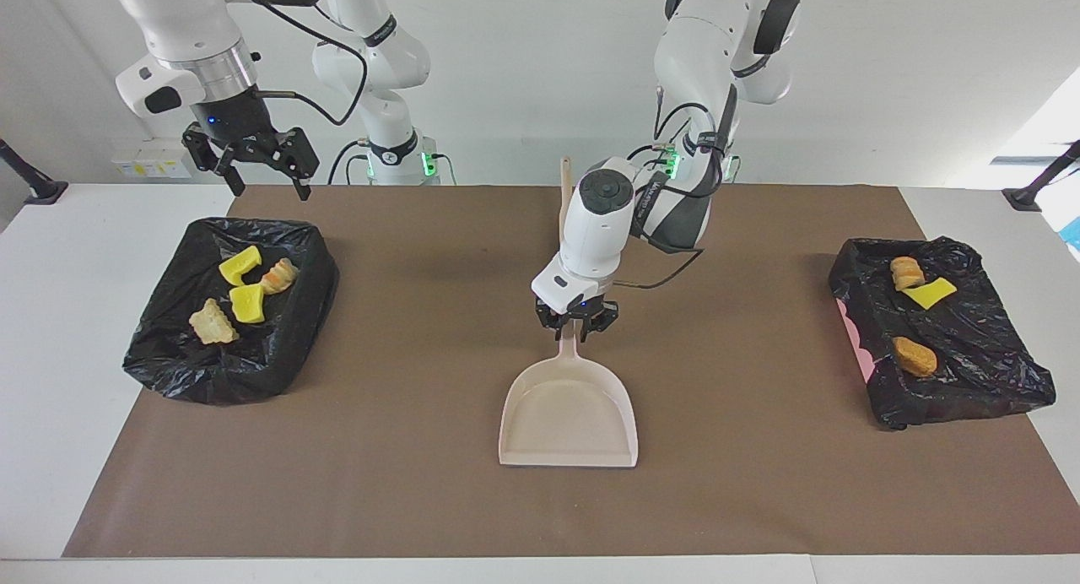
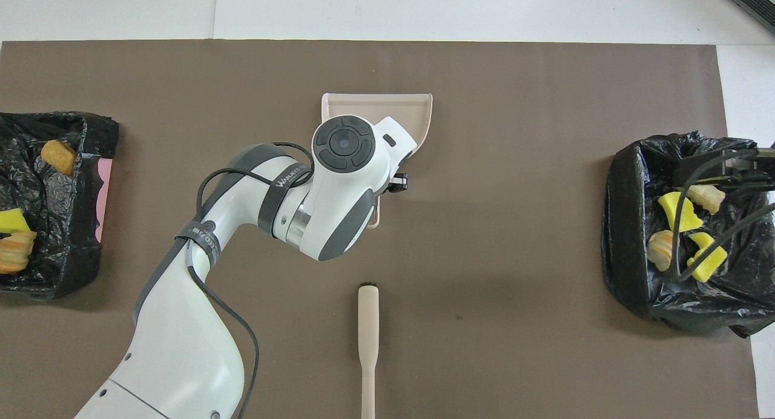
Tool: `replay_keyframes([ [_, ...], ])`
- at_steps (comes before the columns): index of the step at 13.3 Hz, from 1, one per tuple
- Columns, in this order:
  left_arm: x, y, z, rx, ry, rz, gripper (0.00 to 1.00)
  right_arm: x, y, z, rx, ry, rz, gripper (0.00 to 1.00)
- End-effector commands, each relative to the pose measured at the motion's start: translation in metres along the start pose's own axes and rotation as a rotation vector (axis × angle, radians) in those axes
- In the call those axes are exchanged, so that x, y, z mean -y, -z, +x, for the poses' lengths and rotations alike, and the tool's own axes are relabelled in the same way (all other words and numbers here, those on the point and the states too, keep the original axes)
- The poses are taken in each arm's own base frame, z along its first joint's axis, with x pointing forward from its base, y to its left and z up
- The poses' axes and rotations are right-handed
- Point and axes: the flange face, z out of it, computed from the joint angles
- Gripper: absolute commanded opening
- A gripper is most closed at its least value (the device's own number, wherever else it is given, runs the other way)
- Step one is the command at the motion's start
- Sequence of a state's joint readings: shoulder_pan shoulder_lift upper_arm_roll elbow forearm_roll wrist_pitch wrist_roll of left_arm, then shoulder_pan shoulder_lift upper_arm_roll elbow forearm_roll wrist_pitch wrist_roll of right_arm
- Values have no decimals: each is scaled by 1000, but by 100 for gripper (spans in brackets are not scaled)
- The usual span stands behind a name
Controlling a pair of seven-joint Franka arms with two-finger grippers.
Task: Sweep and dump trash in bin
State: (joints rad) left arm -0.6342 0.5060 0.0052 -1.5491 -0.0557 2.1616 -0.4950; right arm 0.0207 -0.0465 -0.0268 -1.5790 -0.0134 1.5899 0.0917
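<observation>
Trash sits in two black-lined bins, and we place everything by the beige dustpan [image 1: 568, 415] lying flat on the brown mat [image 1: 422, 483] at mid-table. Toward the right arm's end of the table from the dustpan, one bin [image 1: 228, 314] holds four pieces: two yellow sponge chunks [image 1: 240, 265] and two tan bread-like lumps [image 1: 213, 322]. Toward the left arm's end, the second bin [image 1: 945, 348] holds three more: a tan lump [image 1: 904, 272] touching a yellow chunk [image 1: 931, 294], and an orange-brown lump [image 1: 915, 356] apart from them, farther from the robots. We see no trash on the mat or in the pan.

Our left gripper [image 1: 577, 329] is low at the dustpan's handle, which points toward the robots. Its fingers straddle the handle; we cannot tell whether they grip it or have let go. From overhead the left arm's wrist covers the handle and part of the pan.

Nearer to the robots than the dustpan, a beige brush [image 2: 367, 346] lies on the mat, in line with the pan's handle and well apart from it.

Our right gripper [image 1: 263, 175] hangs in the air over the table edge by the four-piece bin, fingers spread and holding nothing; that arm waits.
</observation>
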Motion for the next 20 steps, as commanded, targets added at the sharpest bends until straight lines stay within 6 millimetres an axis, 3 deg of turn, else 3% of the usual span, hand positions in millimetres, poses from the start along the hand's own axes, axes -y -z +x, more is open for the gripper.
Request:
replay_keyframes([
  [1, 18, 32, -19, 15, 1, 26, 100, -1, 1, -6, -9, -19, 22, 100],
  [5, 76, 89, -53, -30, -56, 120, 100, -1, 1, -6, -8, -19, 22, 100],
  [7, 134, 132, -67, -45, -105, 123, 100, -1, 1, -6, -9, -21, 22, 100],
  [11, 209, 198, -83, 19, -132, 147, 100, -1, 1, -6, -9, -19, 22, 100],
  [16, 293, 307, -72, 10, -107, 134, 100, -2, 1, -6, -9, -22, 22, 100],
  [18, 324, 338, -67, 0, -87, 93, 100, -2, 1, -6, -6, -22, 22, 100],
  [20, 346, 349, -62, 48, -99, 68, 100, -1, 1, -6, -8, -21, 21, 100],
])
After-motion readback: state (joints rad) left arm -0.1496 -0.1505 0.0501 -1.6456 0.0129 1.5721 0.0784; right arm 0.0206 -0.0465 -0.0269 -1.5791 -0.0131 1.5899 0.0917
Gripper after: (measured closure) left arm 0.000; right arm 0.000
